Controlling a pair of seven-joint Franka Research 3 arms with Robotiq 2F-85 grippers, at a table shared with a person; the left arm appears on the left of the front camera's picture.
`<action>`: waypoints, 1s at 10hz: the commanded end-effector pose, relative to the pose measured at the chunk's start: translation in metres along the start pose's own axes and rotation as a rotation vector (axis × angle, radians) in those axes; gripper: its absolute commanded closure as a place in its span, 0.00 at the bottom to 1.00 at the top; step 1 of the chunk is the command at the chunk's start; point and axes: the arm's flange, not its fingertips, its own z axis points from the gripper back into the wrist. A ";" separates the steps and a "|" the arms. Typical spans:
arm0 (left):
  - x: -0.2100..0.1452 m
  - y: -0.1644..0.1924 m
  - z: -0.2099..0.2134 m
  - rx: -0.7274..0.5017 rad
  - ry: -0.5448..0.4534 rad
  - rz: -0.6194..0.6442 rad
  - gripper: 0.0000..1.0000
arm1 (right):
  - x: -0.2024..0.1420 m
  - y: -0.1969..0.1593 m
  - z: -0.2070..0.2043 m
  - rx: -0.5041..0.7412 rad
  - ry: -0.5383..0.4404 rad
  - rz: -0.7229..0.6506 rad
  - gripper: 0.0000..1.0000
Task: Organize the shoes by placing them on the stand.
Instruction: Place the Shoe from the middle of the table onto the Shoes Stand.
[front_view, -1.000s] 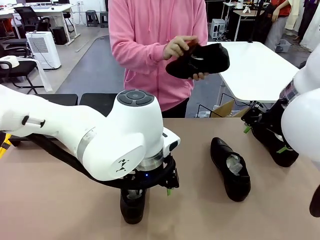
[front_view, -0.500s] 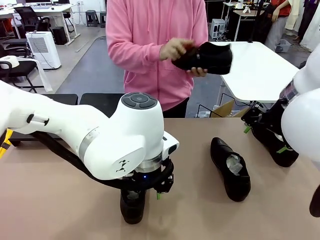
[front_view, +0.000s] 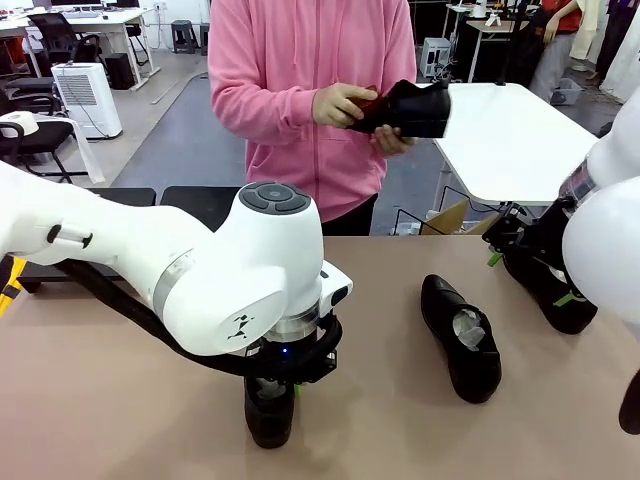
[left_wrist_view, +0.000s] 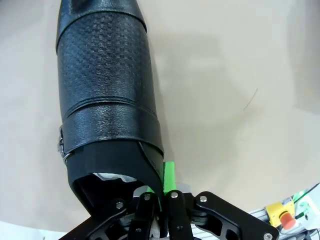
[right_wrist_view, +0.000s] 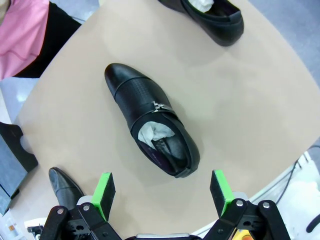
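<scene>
Left tool (left_wrist_view: 162, 184) clamped together on collar wall of near shoe (left_wrist_view: 105, 100), bench (front_view: 100, 400) 6 o'clock; thin rim likely best purchase for lift. Right tool (right_wrist_view: 162, 189) apart, poised above buckled shoe (right_wrist_view: 150, 120), 3 o'clock side. Stand (front_view: 195, 203) 11 o'clock.

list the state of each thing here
near shoe, on the table, gripped at the heel rim
left tool, shut on the near shoe
right tool, open, holding nothing
middle shoe, free on the table, paper inside
far shoe, held in the person's hands
right shoe, on the table
</scene>
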 end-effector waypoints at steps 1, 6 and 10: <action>-0.004 0.008 0.005 0.012 -0.022 0.020 1.00 | 0.001 0.000 0.000 0.013 -0.006 0.009 0.00; -0.077 0.100 0.117 -0.047 -0.129 0.028 1.00 | 0.001 0.000 0.000 0.013 -0.006 0.009 0.00; -0.059 0.199 0.178 0.049 -0.441 0.078 1.00 | 0.001 0.000 0.000 0.013 -0.006 0.009 0.00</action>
